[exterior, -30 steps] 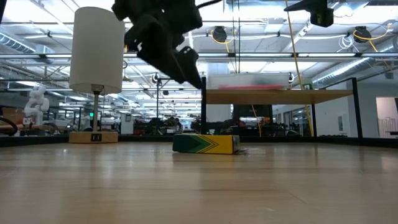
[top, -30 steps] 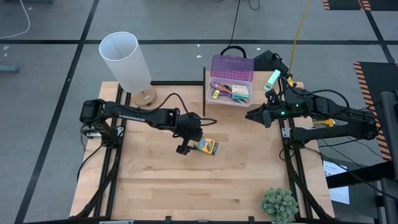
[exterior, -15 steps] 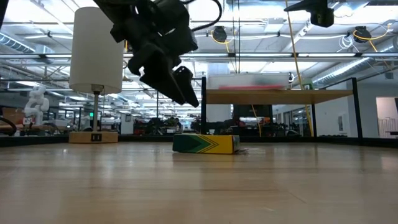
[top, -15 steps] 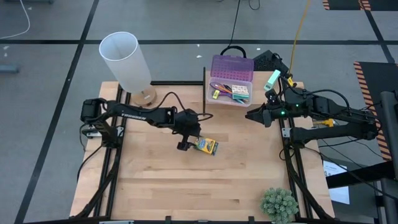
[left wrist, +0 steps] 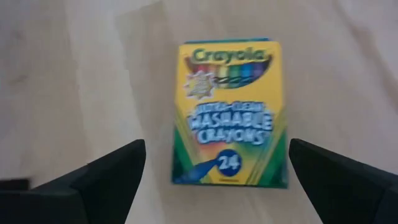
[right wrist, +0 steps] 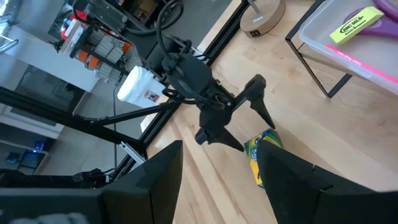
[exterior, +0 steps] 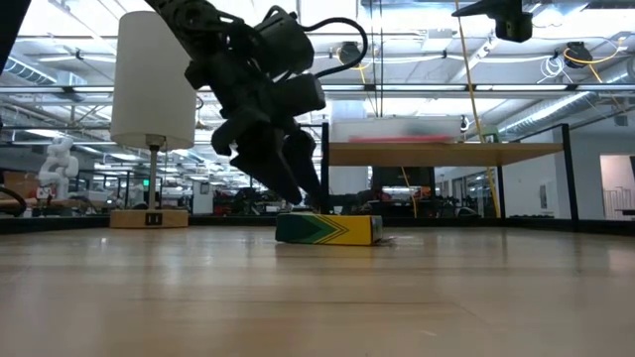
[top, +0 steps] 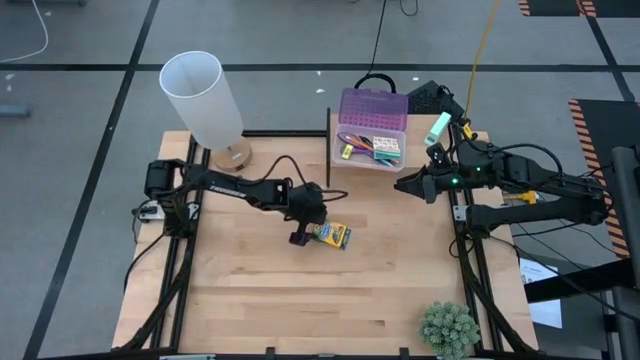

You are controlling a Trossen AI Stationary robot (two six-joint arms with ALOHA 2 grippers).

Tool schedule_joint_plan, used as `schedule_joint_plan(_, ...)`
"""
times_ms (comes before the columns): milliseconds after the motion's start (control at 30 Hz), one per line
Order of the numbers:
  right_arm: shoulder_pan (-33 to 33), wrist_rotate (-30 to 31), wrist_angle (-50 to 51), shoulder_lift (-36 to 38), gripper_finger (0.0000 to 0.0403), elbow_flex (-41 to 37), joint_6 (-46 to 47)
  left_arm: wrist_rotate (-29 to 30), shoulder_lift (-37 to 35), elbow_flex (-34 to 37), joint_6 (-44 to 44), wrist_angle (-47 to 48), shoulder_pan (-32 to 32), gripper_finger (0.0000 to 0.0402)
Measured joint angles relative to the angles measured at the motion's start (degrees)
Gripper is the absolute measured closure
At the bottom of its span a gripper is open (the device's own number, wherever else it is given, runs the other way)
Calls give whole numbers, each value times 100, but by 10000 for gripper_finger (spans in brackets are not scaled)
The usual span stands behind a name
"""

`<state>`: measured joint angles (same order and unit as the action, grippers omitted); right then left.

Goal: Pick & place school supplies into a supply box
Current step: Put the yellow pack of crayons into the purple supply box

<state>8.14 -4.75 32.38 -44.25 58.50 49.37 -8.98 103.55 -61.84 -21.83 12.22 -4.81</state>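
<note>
The green-yellow crayon box lies flat on the table's middle, face up. My left gripper is open and points down over the box's left end. Its two fingers stand on either side of the box in the left wrist view, with no touch showing. The supply box stands at the far edge on a raised shelf, its purple lid swung back, with scissors and pens inside. My right gripper hovers open to the right of the supply box.
A tall white lamp shade on a wooden foot stands at the far left corner. A small green plant sits at the near right edge. Bare wood lies in front of the crayon box.
My left gripper has come down toward the crayon box and a little toward the table's right edge. Its open fingers, which were well above the box, are now just above the box's left end. The crayon box has stayed in place.
</note>
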Motion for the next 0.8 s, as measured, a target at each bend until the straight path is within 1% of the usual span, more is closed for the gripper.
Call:
schedule_joint_plan(133, -1, 6, 0, 0, 204, 0, -40, 506, -7, 0, -20, -21, 8, 2)
schedule_joint_plan(200, -1, 8, -1, 0, 204, 0, -51, 564, -11, 0, 74, -19, 6, 2)
schedule_joint_plan(267, 0, 12, -2, 0, 204, 0, -54, 515, -13, 0, 517, 20, 41, 2)
schedule_joint_plan(333, 0, 17, 0, 0, 204, 0, -54, 320, -13, 0, 686, 10, 94, 2)
schedule_joint_plan(433, 0, 17, 0, 0, 204, 0, -56, -48, -15, -2, 488, -5, 171, 2)
schedule_joint_plan(500, 0, 17, 0, 0, 204, 0, -56, -139, 0, -2, 377, -16, 201, 2)
schedule_joint_plan(800, 0, 19, -1, 0, 204, 0, -98, -21, 0, -2, 195, -37, 86, 2)
